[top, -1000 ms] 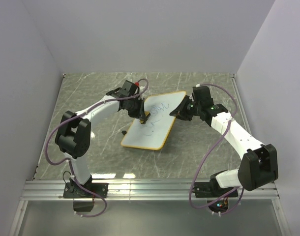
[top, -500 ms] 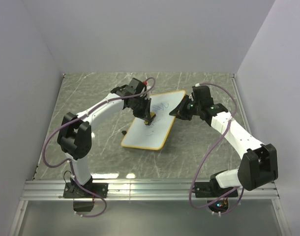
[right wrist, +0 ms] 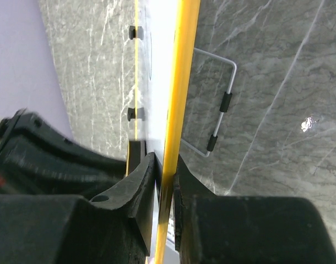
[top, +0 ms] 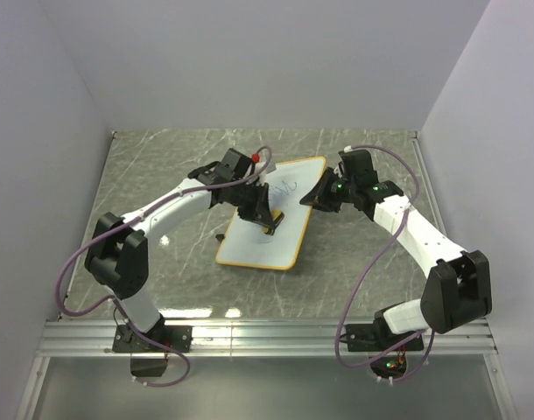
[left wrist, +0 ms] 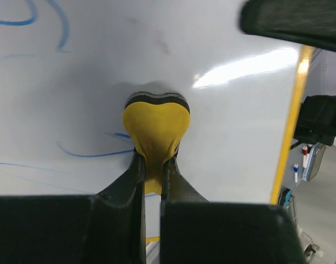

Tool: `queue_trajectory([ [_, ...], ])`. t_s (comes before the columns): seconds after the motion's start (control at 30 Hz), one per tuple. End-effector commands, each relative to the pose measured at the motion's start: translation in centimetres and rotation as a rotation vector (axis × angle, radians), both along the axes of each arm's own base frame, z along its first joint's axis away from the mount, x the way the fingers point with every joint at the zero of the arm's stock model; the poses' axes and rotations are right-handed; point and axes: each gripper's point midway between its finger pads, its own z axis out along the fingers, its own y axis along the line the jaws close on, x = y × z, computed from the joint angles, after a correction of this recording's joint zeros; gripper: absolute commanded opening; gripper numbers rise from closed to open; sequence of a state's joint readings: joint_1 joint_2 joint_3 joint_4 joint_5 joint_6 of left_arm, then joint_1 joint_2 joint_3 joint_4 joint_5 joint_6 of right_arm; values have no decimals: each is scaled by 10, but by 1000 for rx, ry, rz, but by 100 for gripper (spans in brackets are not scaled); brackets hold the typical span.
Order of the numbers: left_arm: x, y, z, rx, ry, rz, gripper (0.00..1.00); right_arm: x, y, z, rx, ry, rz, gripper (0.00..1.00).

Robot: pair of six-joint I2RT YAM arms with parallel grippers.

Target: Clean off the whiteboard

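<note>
You see the whiteboard (top: 249, 247) at the middle of the table (top: 162, 175), set at a slant, its short near edge toward the left arm's base and its far end toward the right arm. Your left gripper (top: 269, 220) is down over the board's middle, and the left wrist view shows its 2 jaws pinched tight on the eraser (left wrist: 156, 124), a small yellow pad with a dark layer at its far edge. That dark edge meets the white surface (left wrist: 74, 82) and throws a soft shadow around itself. Blue scribbles (left wrist: 91, 154) curve just left of the eraser and run under it, and more blue loops sit at the top left corner of that view. From above, you can make out faint blue marks (top: 289, 186) on the far half of the board, beyond the left gripper. Your right gripper (top: 318, 197) is at the board's far right edge. In the right wrist view its jaws are closed on the thin orange-yellow frame (right wrist: 182, 82), 1 finger on each side of it. 2 black clips (right wrist: 134, 114) sit on the opposite long edge. A bent wire loop (right wrist: 226, 102) with black sleeves lies on the marbled tabletop (right wrist: 278, 82) beside the gripped edge.
</note>
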State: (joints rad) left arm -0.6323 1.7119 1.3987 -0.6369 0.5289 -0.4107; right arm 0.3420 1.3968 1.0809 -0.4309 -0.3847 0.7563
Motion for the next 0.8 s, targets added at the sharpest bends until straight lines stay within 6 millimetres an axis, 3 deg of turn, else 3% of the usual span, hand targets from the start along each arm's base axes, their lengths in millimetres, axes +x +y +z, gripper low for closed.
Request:
queue_trajectory([
  [0.0, -7, 37, -57, 117, 122, 76, 0, -8, 0, -6, -97, -46, 98, 0],
  [0.07, 3, 56, -67, 132, 125, 126, 0, -10, -1, -5, -96, -49, 98, 0],
  [0.17, 1, 80, -85, 209, 130, 142, 0, -13, -2, -6, -96, -51, 99, 0],
  [0.3, -4, 81, -78, 206, 124, 116, 0, -15, -4, -7, -95, -55, 95, 0],
  [0.5, -31, 49, -32, 58, 114, -26, 0, -14, -1, -9, -83, -48, 98, 0],
  [0.67, -50, 15, 35, -110, 66, -86, 0, -10, 2, -11, -83, -42, 106, 0],
  [0.77, -51, 7, 59, -164, 60, -61, 0, -6, 4, -12, -77, -36, 112, 0],
])
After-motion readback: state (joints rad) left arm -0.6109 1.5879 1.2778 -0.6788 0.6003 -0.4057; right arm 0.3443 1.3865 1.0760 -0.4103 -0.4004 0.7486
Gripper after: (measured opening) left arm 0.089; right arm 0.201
